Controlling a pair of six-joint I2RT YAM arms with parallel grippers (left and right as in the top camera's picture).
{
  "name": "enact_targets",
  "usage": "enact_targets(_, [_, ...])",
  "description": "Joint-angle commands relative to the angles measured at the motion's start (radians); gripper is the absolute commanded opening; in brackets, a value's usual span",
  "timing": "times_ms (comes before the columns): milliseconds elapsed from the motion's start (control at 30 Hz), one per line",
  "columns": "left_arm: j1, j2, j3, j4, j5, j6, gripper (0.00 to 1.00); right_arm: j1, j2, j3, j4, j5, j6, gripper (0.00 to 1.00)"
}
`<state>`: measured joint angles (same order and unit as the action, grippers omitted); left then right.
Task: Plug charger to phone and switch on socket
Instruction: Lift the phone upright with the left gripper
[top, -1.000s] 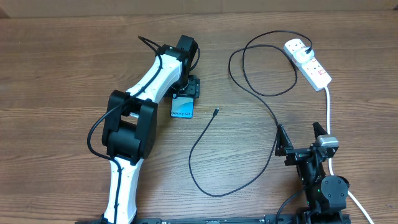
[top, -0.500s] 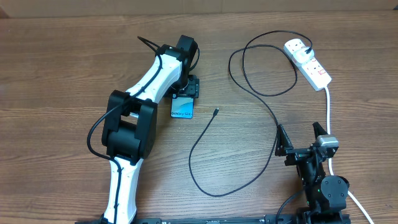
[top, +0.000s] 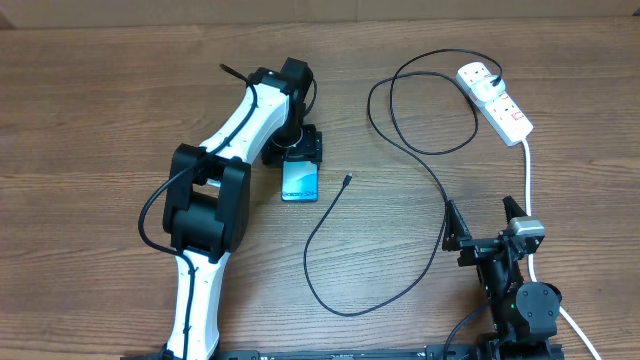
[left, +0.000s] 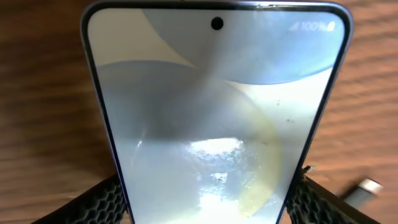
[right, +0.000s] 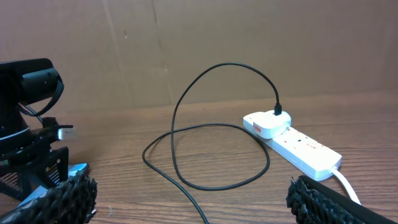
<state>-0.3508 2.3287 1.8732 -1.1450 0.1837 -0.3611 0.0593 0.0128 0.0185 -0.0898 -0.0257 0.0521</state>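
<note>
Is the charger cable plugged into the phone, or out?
Out. The connector tip lies on the table, apart from the phone, to its right in the overhead view.

Phone (top: 300, 181) (screen up) beside charger (top: 306, 255)

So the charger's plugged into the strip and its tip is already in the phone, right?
Not quite. The charger tip lies loose on the table beside the phone, not in it; the overhead view shows the gap. The other end is in the strip, as you say.
</note>
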Motion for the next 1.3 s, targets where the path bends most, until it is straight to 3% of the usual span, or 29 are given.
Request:
enact_targets(0, [0.013,0.020,0.038,-0.014,0.165,-0.022,0.73,-0.002,-0.010,-0.010,0.006,0.003,0.004,1.00])
enact_targets(433, [0.038,0.020,0.038,-0.029,0.179,-0.021,0.72,-0.002,-0.010,-0.010,0.006,0.003,0.004,1.00])
enact_targets(867, [0.007,0.020,0.025,0.011,-0.166,-0.038,0.72,-0.002,-0.010,-0.010,0.006,0.003,0.004,1.00])
enact_targets(1133, [0.004,0.021,-0.039,0.051,-0.198,-0.059,0.86,-0.002,-0.010,-0.010,0.006,0.003,0.004,1.00])
enact_targets(1267, [0.003,0.021,-0.051,0.036,-0.198,-0.058,0.98,-0.002,-0.010,-0.010,0.006,0.003,0.004,1.00])
